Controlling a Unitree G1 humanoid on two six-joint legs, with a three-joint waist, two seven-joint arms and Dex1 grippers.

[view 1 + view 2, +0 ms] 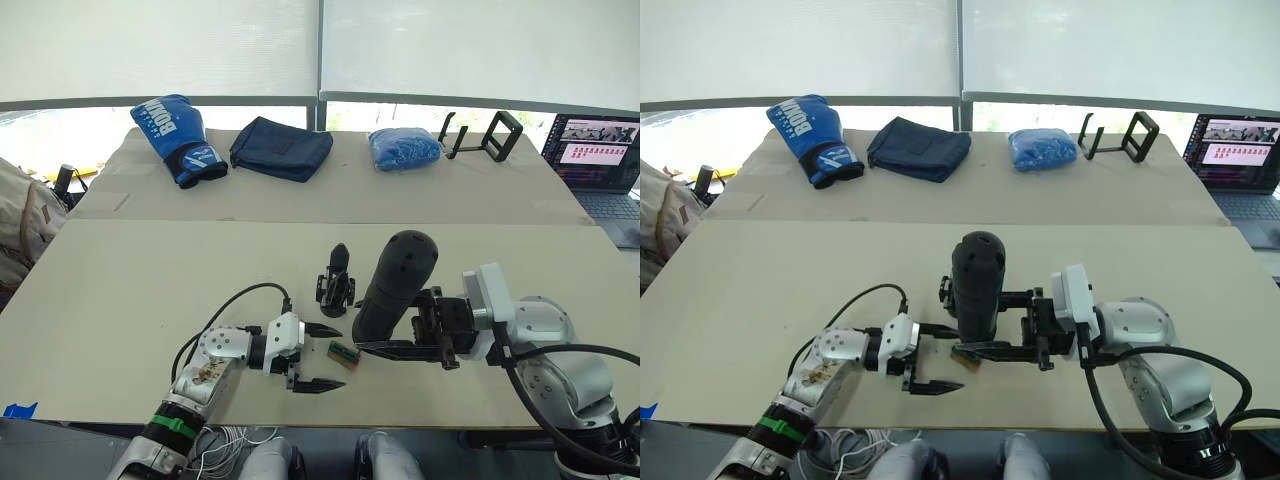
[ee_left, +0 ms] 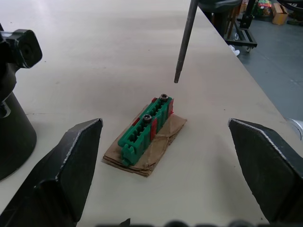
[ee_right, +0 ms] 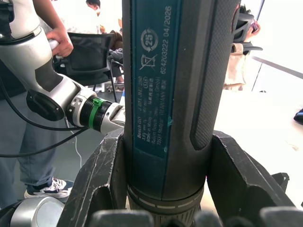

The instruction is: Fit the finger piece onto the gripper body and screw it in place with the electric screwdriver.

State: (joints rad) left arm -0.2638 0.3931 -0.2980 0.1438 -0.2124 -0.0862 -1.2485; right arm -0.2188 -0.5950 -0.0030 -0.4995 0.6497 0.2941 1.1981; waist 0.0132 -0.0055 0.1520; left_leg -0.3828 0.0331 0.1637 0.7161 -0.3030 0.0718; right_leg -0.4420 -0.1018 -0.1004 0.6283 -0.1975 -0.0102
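- Left gripper (image 1: 322, 357) spread wide, empty, near the desk's front edge, green block (image 2: 146, 134) between its fingers.
- Gripper body (image 1: 336, 280) upright mid-desk.
- Right gripper (image 1: 385, 347) clamps electric screwdriver (image 1: 394, 285), near vertical, bit (image 2: 184, 40) pointing down above the block.

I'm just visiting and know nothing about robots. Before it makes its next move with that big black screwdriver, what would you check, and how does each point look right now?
1. Right tool grips the electric screwdriver firmly: ok, fingers clamp its barrel.
2. Metal bit is above a screw in the green block: not ok, its tip hangs off to one side of the two screws.
3. Left tool is free: ok, open, holding nothing.
4. Gripper body stands upright on the table: ok.
5. Finger piece is seated on the gripper body: cannot tell.
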